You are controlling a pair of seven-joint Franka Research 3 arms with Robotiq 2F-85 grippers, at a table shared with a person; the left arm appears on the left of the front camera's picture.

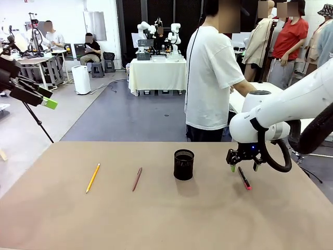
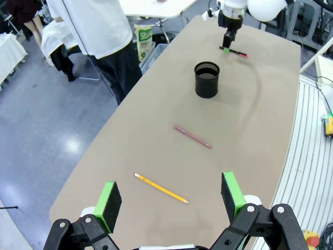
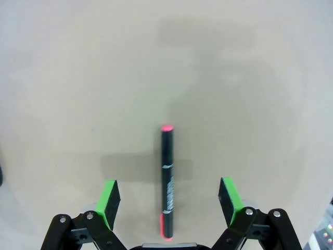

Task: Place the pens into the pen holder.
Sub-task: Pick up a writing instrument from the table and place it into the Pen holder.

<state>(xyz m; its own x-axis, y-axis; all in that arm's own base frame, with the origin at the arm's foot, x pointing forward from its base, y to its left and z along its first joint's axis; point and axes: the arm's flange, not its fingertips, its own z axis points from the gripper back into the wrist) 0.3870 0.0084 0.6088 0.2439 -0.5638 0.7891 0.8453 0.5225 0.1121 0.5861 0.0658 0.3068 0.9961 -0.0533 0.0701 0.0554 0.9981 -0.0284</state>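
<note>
Front view, tan table [image 1: 156, 219], pens [image 1: 93, 177], grey floor [image 1: 130, 114]

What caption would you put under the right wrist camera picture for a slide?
Open right gripper poised over a black pen with pink ends, lying on the tan table.

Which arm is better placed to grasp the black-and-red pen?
Right. The open right pincer hovers over the black-and-red pen, straddling it; the left pincer is raised far away, beyond the yellow pencil.
</note>
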